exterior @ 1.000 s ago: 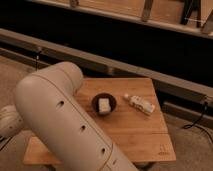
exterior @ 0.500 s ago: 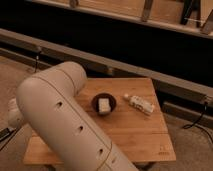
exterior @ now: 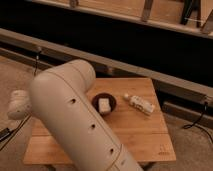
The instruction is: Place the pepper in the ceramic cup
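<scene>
Two items show on the wooden table [exterior: 135, 132]: a dark bowl [exterior: 94, 100] holding a white block [exterior: 103, 105] at centre frame, and a white bottle [exterior: 140, 104] lying just right of it. My cream arm link [exterior: 75, 115] covers the table's left side. Pepper and ceramic cup: I cannot locate either. The gripper is part open but hidden behind the arm link, so I cannot tell its load.

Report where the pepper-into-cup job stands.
Done: nothing that shows. Neither the pepper nor the ceramic cup is visible; the arm covers the left part of the table. Only a dark bowl holding a white block and a white bottle lying on its side can be seen.
In hand: unknown, since the gripper is out of view.
Left: seemingly the whole pick and placement.
</scene>
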`<action>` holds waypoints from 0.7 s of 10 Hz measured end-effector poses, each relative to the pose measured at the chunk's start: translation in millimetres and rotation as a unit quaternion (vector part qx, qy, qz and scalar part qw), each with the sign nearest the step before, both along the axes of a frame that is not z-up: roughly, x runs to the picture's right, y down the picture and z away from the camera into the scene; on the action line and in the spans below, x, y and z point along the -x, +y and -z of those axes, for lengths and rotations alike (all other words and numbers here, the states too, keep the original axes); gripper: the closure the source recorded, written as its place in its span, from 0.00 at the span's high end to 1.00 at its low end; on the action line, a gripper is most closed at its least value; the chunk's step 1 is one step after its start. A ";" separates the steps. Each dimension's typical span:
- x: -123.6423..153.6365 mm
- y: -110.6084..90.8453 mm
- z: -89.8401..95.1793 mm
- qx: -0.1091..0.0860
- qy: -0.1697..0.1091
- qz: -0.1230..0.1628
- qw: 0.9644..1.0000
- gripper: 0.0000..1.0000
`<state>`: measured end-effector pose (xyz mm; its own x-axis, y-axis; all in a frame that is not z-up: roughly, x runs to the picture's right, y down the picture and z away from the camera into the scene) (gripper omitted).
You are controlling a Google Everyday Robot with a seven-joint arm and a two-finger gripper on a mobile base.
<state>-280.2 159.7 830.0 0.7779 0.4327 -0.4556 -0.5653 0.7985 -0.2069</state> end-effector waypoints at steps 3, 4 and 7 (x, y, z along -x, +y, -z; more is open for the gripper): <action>-5.0 -0.4 13.2 0.056 -0.060 -0.003 0.997 0.65; -13.4 0.9 16.5 0.086 -0.083 0.008 0.993 0.65; -27.9 0.4 13.1 0.129 -0.111 0.026 0.985 0.65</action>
